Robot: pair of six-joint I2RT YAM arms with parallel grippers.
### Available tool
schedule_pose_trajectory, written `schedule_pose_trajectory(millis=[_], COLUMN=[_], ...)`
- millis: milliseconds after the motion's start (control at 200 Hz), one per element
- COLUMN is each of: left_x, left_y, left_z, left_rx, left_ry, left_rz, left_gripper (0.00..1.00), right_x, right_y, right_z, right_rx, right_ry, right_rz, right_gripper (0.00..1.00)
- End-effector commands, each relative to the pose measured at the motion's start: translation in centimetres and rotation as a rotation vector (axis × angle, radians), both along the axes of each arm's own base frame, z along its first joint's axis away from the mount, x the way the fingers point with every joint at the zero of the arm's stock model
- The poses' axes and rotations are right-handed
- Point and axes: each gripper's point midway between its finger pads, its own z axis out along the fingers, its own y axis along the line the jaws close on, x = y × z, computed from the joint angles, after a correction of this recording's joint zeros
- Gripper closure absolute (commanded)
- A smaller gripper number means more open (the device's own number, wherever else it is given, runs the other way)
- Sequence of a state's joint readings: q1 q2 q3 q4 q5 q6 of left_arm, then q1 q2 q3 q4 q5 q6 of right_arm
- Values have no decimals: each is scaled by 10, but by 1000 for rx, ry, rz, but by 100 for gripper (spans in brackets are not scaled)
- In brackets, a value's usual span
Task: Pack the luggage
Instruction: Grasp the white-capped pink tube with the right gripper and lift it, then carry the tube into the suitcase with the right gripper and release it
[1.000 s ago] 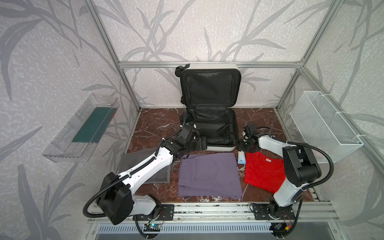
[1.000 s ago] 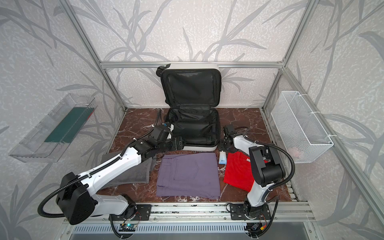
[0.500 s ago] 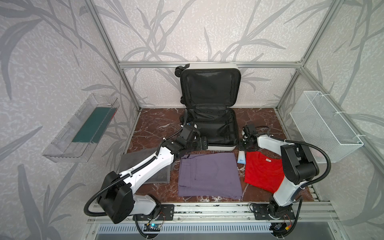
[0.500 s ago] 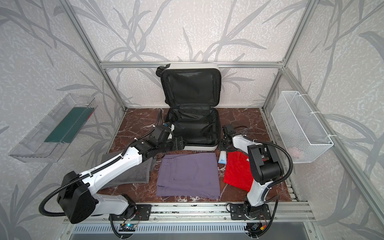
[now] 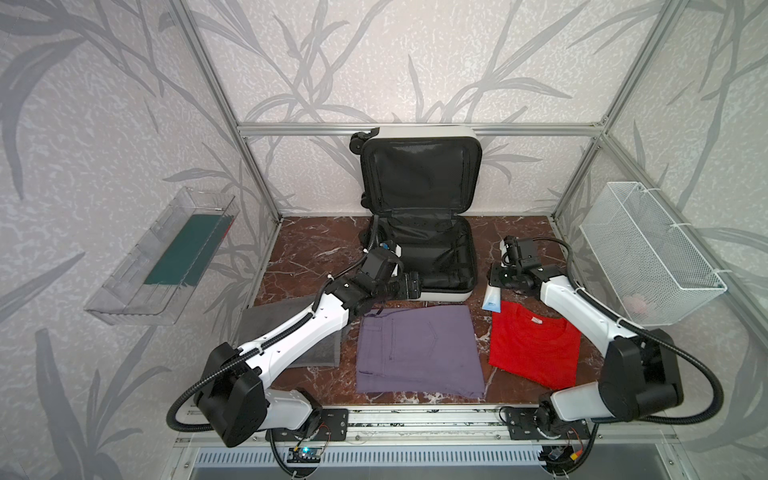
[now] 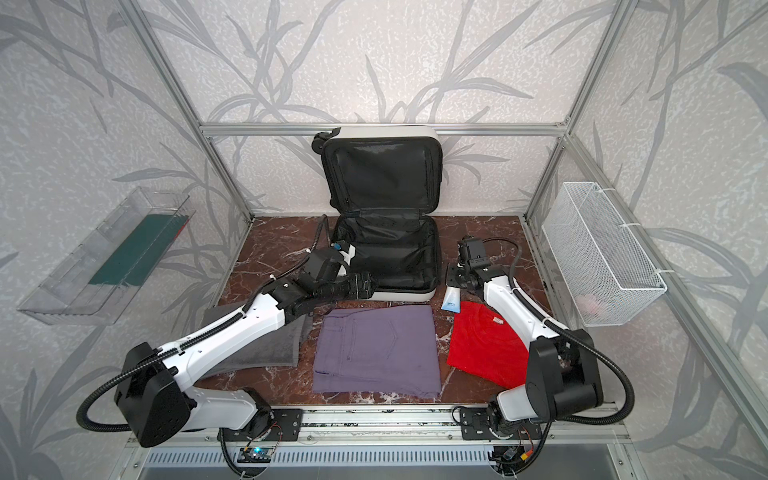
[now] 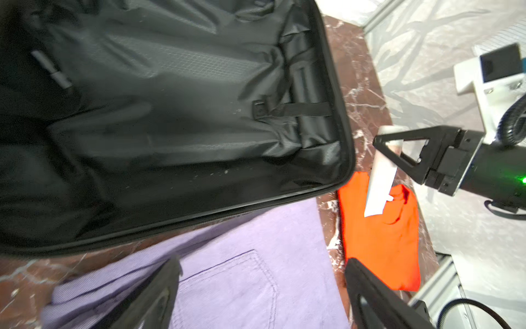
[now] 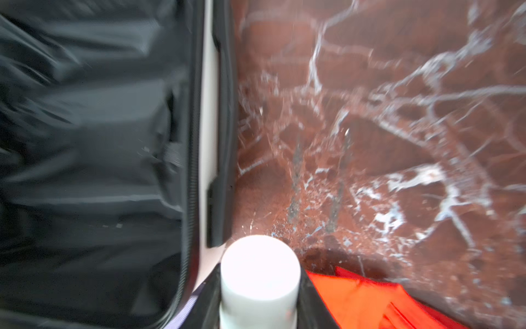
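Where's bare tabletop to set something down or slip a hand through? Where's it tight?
Free: marble left of the luggage; marble right of it, behind the right claw; the luggage's bare lining. Crowded: front row of grey towel, purple trousers, red shirt, only thin strips between; white tube sits in the luggage-shirt gap.

You are getting soft, even light and sharp detail in both top views. Motion blur is smearing the desk (image 8: 398,128) in your right wrist view and softening the left wrist view slightly.

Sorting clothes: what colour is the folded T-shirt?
Red; the T-shirt shows best in a top view.
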State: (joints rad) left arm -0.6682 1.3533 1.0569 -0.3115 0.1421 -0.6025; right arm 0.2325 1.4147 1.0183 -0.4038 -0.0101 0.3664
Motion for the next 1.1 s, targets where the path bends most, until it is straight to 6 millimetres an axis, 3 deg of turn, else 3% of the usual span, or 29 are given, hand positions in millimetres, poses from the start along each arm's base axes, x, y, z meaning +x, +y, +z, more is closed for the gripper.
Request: schedule_pose_trajectory(millis=[0,220,470,800,1095], left_x=[-1,-8,-9,-14,-1], left_y=[-26,-69,-90,-84,-76], left_z=[23,34,30,19,8], left_rx=[-65,-157,-209,-227,-191], left_ry=[-95,-188,-227,-235,-250], left_rz=[-122,-299,-369,-350,-294], left_gripper=[8,10,21,33,58], right_x=[-3,-4,-1,9,14], right_y=[7,56,117,156,177], right_z=[33,80,106,110,110], right_rx=[55,212,278,297,327], right_ry=[-56,-99,-119,-108,-95], right_rz=[24,149,269,324,354], right_gripper=[73,72,72,72,72])
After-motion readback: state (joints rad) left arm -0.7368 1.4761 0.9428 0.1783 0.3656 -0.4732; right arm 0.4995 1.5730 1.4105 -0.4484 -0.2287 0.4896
